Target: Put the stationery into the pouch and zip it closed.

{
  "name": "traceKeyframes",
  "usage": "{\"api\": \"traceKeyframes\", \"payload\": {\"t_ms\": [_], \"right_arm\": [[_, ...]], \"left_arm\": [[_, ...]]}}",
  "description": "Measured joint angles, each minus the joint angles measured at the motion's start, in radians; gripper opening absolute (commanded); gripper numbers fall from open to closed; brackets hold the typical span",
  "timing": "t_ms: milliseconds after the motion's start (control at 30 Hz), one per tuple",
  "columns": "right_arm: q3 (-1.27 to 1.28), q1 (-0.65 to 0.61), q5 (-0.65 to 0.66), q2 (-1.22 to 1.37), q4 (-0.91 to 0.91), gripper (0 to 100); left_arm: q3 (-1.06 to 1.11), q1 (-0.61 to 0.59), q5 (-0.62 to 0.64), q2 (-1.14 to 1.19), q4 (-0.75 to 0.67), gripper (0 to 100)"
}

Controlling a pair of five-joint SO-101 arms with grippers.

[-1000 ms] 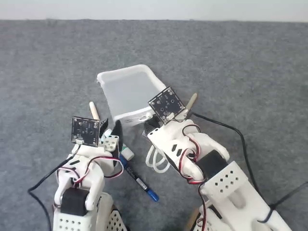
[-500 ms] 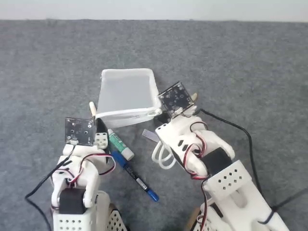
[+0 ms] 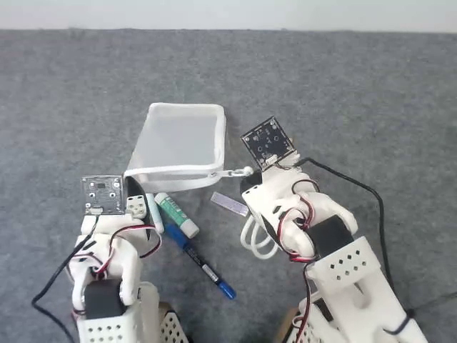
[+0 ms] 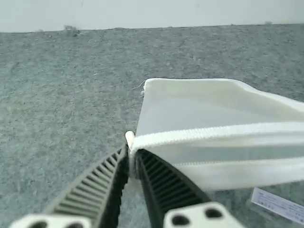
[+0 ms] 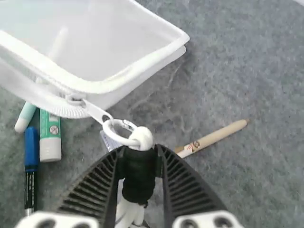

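The white mesh pouch [image 3: 182,141] is mid-table, its zip edge towards the arms and held up off the mat. My left gripper [image 4: 132,154] is shut on the pouch's corner [image 3: 136,184]. My right gripper [image 5: 137,153] is shut on the black-and-white cord tied to the zip pull's ring [image 5: 118,131], just beside the pouch's other corner [image 3: 246,177]. The slider [image 5: 76,100] sits at that end. A green glue stick [image 3: 177,216], a blue pen [image 3: 202,264], a pale pen [image 3: 154,214] and a small white eraser [image 3: 230,203] lie on the mat in front of the pouch. A wooden pencil [image 5: 211,137] lies beside it.
Loops of white cord [image 3: 250,239] trail under the right arm. A black cable [image 3: 371,207] runs off to the right. Grey mat [image 3: 357,93] stretches open behind and to both sides of the pouch.
The left gripper drew the pouch's corner leftwards and the right gripper pulled the zip cord rightwards. The pouch turned and its zip edge stretched out straight, uncovering the glue stick and eraser.
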Motion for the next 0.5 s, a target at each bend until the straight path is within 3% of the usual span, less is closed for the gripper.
{"api": "traceKeyframes", "payload": {"t_ms": [233, 500], "right_arm": [[-0.005, 0.000, 0.000, -0.002, 0.031, 21.4], [-0.005, 0.012, -0.002, -0.002, 0.058, 17.7]], "left_arm": [[0.000, -0.002, 0.000, -0.002, 0.000, 1], [0.000, -0.087, 0.000, 0.003, 0.000, 2]]}}
